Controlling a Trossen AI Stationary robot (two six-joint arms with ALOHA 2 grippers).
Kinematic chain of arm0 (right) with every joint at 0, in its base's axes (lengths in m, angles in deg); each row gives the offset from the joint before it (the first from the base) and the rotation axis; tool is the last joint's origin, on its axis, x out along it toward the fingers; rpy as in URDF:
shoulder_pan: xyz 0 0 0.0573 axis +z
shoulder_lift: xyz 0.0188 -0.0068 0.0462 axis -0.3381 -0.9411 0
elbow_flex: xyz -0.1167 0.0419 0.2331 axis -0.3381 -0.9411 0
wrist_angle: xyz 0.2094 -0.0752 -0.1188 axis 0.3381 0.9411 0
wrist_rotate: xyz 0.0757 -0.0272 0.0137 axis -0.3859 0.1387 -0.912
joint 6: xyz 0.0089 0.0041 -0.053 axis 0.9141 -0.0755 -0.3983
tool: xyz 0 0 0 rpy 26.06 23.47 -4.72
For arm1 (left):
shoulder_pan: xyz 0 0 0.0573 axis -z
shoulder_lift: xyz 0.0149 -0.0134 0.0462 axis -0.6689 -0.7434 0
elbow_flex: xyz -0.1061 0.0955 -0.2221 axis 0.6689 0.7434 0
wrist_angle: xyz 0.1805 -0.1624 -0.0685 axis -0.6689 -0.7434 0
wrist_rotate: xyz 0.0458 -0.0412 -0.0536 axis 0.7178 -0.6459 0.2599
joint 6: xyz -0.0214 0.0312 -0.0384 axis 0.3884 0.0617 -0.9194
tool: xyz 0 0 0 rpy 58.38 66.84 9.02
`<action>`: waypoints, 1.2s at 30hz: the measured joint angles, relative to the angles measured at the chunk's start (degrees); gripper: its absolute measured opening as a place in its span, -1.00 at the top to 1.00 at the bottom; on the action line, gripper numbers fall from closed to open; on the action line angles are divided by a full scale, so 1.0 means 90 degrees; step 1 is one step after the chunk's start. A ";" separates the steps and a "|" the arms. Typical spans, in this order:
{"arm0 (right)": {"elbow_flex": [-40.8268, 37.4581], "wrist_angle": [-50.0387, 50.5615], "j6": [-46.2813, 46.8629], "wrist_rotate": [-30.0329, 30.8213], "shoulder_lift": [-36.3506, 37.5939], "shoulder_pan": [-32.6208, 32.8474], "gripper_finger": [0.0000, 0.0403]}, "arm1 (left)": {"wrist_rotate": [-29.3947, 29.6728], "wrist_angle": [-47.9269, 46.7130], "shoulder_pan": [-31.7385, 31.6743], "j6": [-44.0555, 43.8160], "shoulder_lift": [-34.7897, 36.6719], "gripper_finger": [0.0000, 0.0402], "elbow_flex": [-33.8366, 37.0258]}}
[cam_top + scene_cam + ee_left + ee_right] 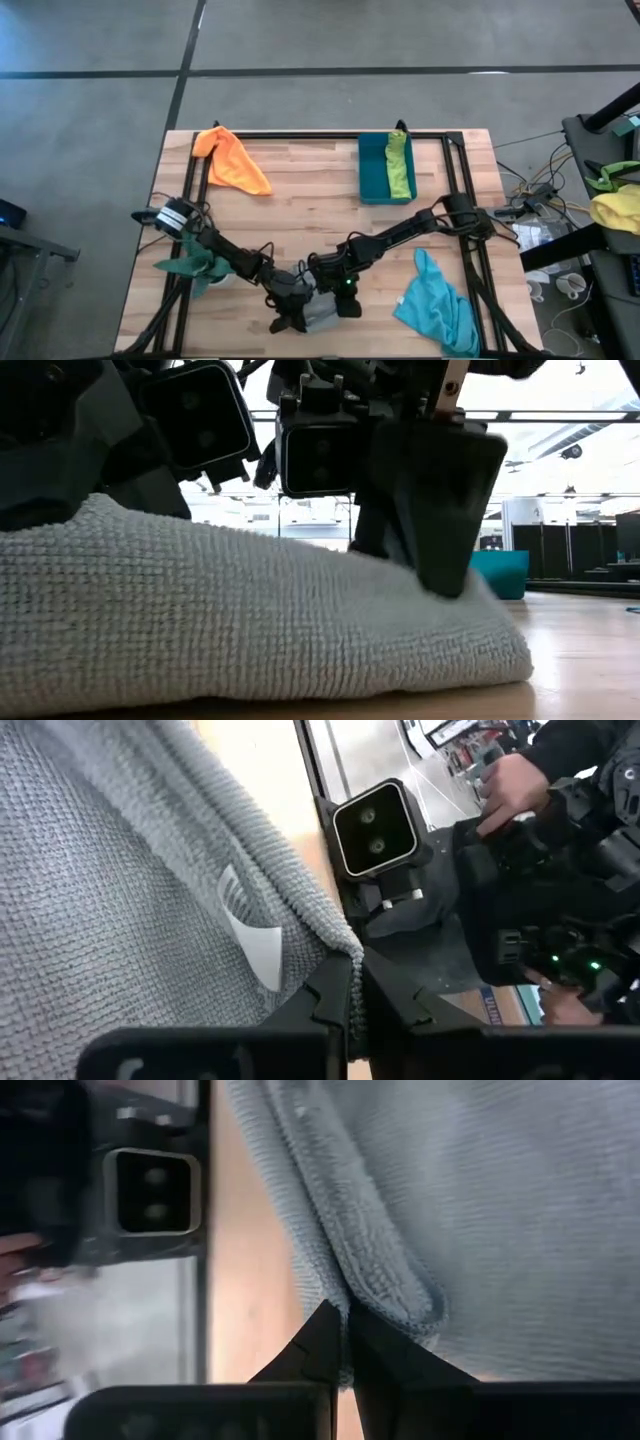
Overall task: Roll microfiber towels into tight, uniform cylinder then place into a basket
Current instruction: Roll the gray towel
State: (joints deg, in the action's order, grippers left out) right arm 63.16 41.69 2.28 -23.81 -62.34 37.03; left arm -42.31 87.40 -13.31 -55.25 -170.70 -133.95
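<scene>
Now grey towel (250, 620) bunched, folded; both hands (352, 1010) (345, 1342) pinching its edge.

bare tabletop (300, 210) (centre) between towels

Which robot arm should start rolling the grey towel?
Probably either: the left gripper and right gripper are both shut on the grey towel's edge. I'd guess right, as it sits nearer the basket.

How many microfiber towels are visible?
5 on the table: orange towel at the table's far left, lime towel in the basket, turquoise towel near right, dark green towel near left, grey towel under both tools.
</scene>
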 joint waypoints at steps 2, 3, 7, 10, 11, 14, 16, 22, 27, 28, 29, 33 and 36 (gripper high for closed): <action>0.0000 -0.0011 -0.0053 0.0272 0.0000 0.0034 0.93 | 0.0064 -0.0005 0.0000 -0.0007 0.0035 1.00 0.0040; 0.0000 -0.0012 -0.0095 0.0320 0.0000 0.0038 0.93 | 0.0099 -0.0061 0.0000 -0.0007 0.0077 1.00 0.0061; -0.0002 0.0043 -0.0121 0.0347 0.0000 0.0047 0.83 | 0.0420 -0.0782 0.0007 0.0003 0.0278 1.00 0.0065; -0.0002 0.0259 -0.0134 0.0294 0.0023 0.0047 0.70 | 0.0571 -0.1152 0.0004 0.0167 0.0430 1.00 0.0076; -0.0004 0.0348 -0.0162 0.0268 0.0051 0.0045 0.65 | 0.0580 -0.1169 0.0002 0.0206 0.0456 1.00 0.0078; -0.0008 0.0576 -0.0269 0.0226 0.0212 0.0080 0.50 | 0.0577 -0.1246 0.0002 0.0261 0.0590 1.00 0.0094; -0.0010 0.0619 -0.0398 0.0236 0.0347 0.0150 0.41 | 0.0569 -0.1319 0.0006 0.0265 0.0666 1.00 0.0097; -0.0008 0.0613 -0.1211 0.1222 0.0790 0.0814 0.24 | 0.0625 -0.1516 0.0247 0.0369 0.0804 1.00 -0.0019; -0.0007 0.0367 -0.1850 0.3309 0.0831 0.1639 0.17 | 0.1137 -0.1738 0.0560 0.0430 0.0813 1.00 -0.0125; -0.0007 0.0270 -0.2033 0.3699 0.0831 0.1778 0.15 | 0.1297 -0.1807 0.0607 0.0447 0.0813 1.00 -0.0134; -0.0007 0.0102 -0.2195 0.4056 0.0831 0.1903 0.14 | 0.1383 -0.1840 0.0642 0.0470 0.0813 1.00 -0.0134; -0.0007 -0.0706 -0.2679 0.5185 0.0786 0.2341 0.09 | 0.1555 -0.1892 0.0702 0.0516 0.0813 1.00 -0.0134; -0.0002 -0.1049 -0.2826 0.5541 0.0562 0.2501 0.07 | 0.1567 -0.1907 0.0734 0.0622 0.0813 1.00 -0.0143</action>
State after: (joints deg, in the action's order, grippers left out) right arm 63.14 32.25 -23.15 26.06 -57.28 59.55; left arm -28.21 70.23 -6.70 -49.65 -163.38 -135.24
